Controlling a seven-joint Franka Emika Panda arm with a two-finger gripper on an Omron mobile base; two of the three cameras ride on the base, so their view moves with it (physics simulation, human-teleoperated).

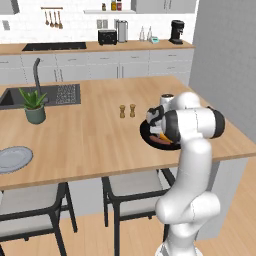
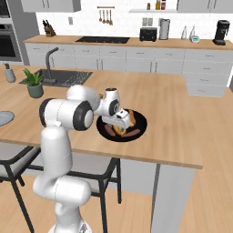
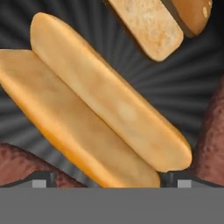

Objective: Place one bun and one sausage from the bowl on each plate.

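Hand view puts your gripper (image 3: 107,181) straddling a split yellow-orange bun (image 3: 94,105), jaws spread and holding nothing. Both buns and reddish-brown sausages (image 2: 133,133) lie in the matte-black bowl (image 2: 142,119); the grey-blue plate (image 1: 12,159) is bare, so everything remains.

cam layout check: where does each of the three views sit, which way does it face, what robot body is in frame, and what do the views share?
Left base view: behind-left of the arm, facing forward and down over the island toward the black bowl.
Right base view: behind-right, same island; arm rises lower left, gripper down in the bowl.
Hand view: on the hand, looking straight down at a bun; dark fingertips at the bottom.
Shared: all three show the bowl.
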